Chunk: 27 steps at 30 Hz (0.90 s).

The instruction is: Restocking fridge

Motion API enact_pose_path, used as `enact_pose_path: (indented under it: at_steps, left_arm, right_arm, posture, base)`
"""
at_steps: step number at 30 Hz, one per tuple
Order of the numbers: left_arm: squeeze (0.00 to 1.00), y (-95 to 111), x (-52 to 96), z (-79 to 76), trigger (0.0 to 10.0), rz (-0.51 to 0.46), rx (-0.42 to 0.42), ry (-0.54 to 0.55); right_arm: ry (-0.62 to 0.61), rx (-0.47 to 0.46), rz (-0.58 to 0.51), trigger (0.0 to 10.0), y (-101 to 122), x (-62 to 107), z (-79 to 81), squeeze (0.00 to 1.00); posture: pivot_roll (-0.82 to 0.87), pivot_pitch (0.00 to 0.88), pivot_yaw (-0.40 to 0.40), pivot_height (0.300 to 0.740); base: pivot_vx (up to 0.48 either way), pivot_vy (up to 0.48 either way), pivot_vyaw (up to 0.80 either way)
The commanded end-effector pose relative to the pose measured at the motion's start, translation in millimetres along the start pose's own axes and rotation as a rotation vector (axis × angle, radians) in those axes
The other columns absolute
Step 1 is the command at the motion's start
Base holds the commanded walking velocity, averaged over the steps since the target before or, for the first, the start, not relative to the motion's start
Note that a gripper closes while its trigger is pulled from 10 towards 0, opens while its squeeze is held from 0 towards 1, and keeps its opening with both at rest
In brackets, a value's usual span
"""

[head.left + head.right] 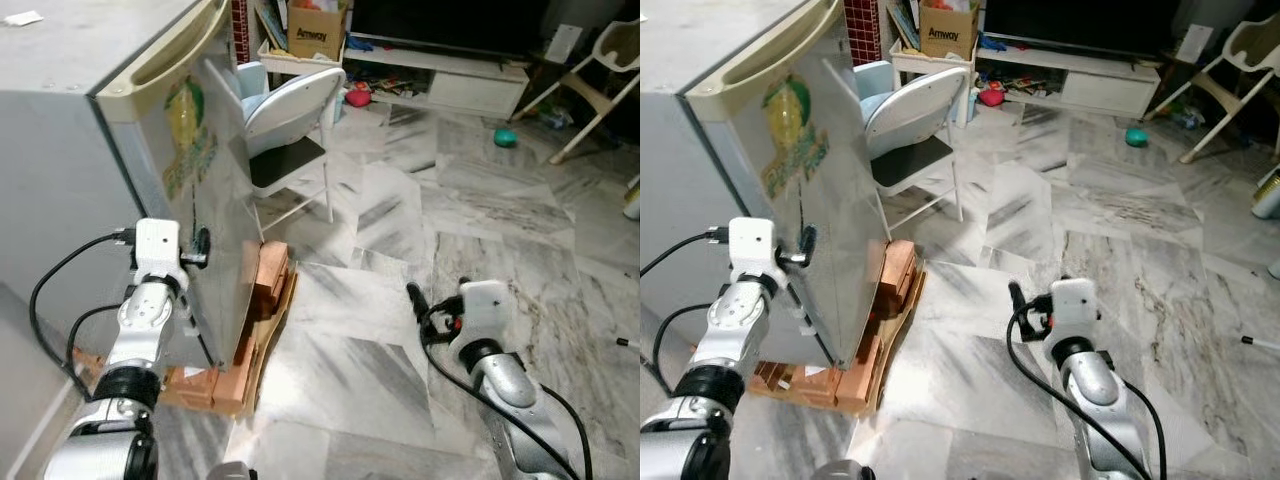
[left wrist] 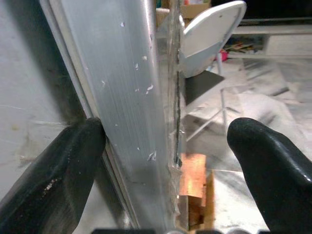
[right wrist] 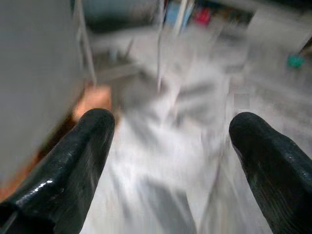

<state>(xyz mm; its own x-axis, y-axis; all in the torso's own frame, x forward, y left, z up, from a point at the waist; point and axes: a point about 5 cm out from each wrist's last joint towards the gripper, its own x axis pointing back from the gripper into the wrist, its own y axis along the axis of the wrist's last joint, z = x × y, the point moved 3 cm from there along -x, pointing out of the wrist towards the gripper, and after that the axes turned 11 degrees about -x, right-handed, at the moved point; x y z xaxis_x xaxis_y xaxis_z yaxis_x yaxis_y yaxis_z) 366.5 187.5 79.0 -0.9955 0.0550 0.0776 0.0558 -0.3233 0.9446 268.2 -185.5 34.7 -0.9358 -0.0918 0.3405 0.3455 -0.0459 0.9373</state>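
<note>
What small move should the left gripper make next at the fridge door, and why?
Probably close the left gripper on the fridge door edge, then pull. Its open fingers straddle that edge, one at the gap beside the fridge body, and nothing is gripped yet. The right gripper hangs open over the floor.

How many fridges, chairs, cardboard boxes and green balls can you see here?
Fridge: 1
Chairs: 2, the folding chair and the white chair
Cardboard box: 1
Green ball: 1
Total: 5
</note>
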Motion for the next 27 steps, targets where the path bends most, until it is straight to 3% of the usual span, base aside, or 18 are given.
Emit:
enact_pose_path:
  at_steps: [1,3,4,7,9,13,15,18,19,20,23,27]
  left_arm:
    - [0.00,43,-13.2,-29.5,10.0,-0.153,-0.051,-0.130]
    - [0.00,85,-4.4,-103.2,10.0,-0.324,-0.060,-0.442]
    - [0.00,92,2.1,-122.2,10.0,-0.350,-0.044,-0.543]
    - [0.00,108,19.9,-157.4,10.0,-0.408,-0.028,-0.725]
    - [0.00,119,27.8,-169.6,10.0,-0.436,0.007,-0.786]
    - [0.00,116,14.4,-151.4,10.0,-0.413,0.019,-0.692]
    - [0.00,105,1.3,-124.4,10.0,-0.363,0.026,-0.592]
    - [0.00,93,-2.6,-98.9,10.0,-0.321,0.017,-0.536]
    - [0.00,90,-2.7,-93.0,10.0,-0.313,0.010,-0.526]
    - [0.00,79,-0.9,-73.6,10.0,-0.282,0.003,-0.477]
    - [0.00,56,5.8,-42.9,10.0,-0.218,0.013,-0.372]
    - [0.00,38,17.8,-29.0,10.0,-0.171,-0.014,-0.310]
  right_arm:
    - [-0.007,0.011,0.023,10.0,-3,-1.2,0.2,0.00]
    - [0.013,0.022,0.083,10.0,-12,-2.6,3.8,0.00]
    - [0.015,0.026,0.095,10.0,-13,-3.4,4.6,0.00]
    - [0.040,0.027,0.138,10.0,-20,-2.9,8.8,0.00]
    - [0.076,0.023,0.175,10.0,-27,0.5,15.2,0.00]
    - [0.083,0.020,0.187,10.0,-32,3.2,17.7,0.00]
    - [0.082,0.016,0.180,10.0,-32,3.6,18.6,0.00]
    - [0.079,0.002,0.136,10.0,-24,0.9,19.9,0.00]
    - [0.078,-0.006,0.122,10.0,-22,0.0,20.4,0.00]
    - [0.065,-0.017,0.058,10.0,-9,-3.2,20.6,0.00]
    - [0.048,-0.053,-0.048,10.0,14,-9.0,21.7,0.00]
    - [0.024,-0.070,-0.088,10.0,24,-12.1,18.9,0.00]
  posture:
    - [-0.06,0.000,-0.062,0.740]
    - [-0.06,0.000,-0.057,0.740]
    - [-0.06,0.000,-0.054,0.740]
    - [-0.07,0.000,-0.046,0.740]
    - [-0.07,0.000,-0.039,0.740]
    - [-0.07,0.000,-0.035,0.740]
    - [-0.07,0.000,-0.033,0.740]
    - [-0.07,0.000,-0.032,0.740]
    - [-0.07,0.000,-0.032,0.740]
    - [-0.06,0.000,-0.031,0.740]
    - [-0.05,0.000,-0.031,0.740]
    - [-0.03,0.000,-0.036,0.740]
  base:
    - [0.000,0.000,0.00]
    - [0.000,0.000,0.00]
    - [0.000,0.000,0.00]
    - [0.000,0.000,0.00]
    - [0.000,0.000,0.00]
    - [0.000,0.000,0.00]
    - [0.000,0.000,0.00]
    - [0.000,0.000,0.00]
    - [0.000,0.000,0.00]
    - [0.000,0.000,0.00]
    - [0.000,-0.157,0.00]
    - [0.000,-0.472,0.00]
